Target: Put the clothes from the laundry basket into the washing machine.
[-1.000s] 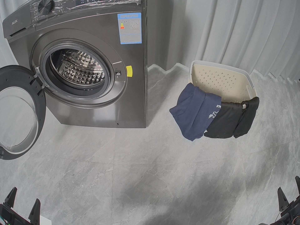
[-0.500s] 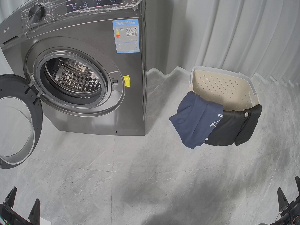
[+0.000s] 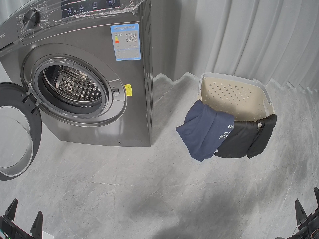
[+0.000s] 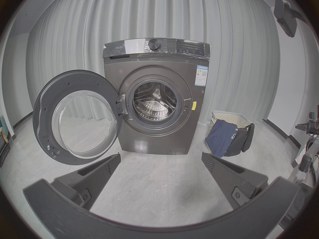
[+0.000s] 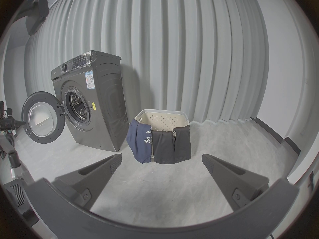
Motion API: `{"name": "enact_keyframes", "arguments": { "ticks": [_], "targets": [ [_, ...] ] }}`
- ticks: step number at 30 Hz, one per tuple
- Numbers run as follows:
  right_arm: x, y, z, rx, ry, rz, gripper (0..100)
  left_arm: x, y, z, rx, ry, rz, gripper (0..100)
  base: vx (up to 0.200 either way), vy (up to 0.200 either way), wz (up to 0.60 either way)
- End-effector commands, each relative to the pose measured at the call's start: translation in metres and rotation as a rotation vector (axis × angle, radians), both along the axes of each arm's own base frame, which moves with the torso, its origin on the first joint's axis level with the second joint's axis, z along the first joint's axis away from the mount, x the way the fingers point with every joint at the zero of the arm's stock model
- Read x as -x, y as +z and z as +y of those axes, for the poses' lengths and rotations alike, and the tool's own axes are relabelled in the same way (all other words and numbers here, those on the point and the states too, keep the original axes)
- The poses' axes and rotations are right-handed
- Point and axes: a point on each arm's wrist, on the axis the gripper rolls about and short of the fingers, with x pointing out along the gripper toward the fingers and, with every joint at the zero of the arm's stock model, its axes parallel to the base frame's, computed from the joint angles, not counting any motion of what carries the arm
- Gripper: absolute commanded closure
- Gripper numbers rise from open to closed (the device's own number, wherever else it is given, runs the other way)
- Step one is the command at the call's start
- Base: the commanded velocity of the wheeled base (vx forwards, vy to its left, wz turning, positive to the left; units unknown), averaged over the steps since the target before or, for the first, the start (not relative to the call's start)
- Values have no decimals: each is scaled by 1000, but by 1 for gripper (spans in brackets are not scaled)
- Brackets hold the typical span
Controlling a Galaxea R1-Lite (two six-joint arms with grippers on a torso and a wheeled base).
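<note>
You've got both grippers spread wide and empty. Your left gripper sits low at the near left, facing the washer. Your right gripper sits low at the near right, facing the basket. Both are well apart from the clothes.

The door hangs open on the washer's left side, and the drum shows its studded metal wall. The basket stands on the floor right of the washer, near the curtain, apart from the machine.

Your clothes are both on the basket's near rim. The navy shirt is draped over it on the washer side, hanging down outside. The black garment is draped just beside it, touching the navy one. Plastic film covers the washer's control panel
</note>
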Motion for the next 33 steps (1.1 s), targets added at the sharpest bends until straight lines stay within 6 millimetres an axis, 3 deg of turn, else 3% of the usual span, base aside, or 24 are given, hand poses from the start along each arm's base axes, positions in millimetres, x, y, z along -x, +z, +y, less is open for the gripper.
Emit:
{"name": "enact_keyframes", "arguments": {
  "ticks": [1,14,26,33],
  "targets": [
    [0,-5,0,0,1,6,0,0,-4,0,1,1,3,0,0,-200,0],
    [0,-5,0,0,1,6,0,0,-4,0,-1,-1,3,0,0,-200,0],
    [0,-5,0,0,1,6,0,0,-4,0,1,-1,3,0,0,0,0],
    [0,-5,0,0,1,6,0,0,-4,0,4,1,3,0,0,-200,0]
  ]
}}
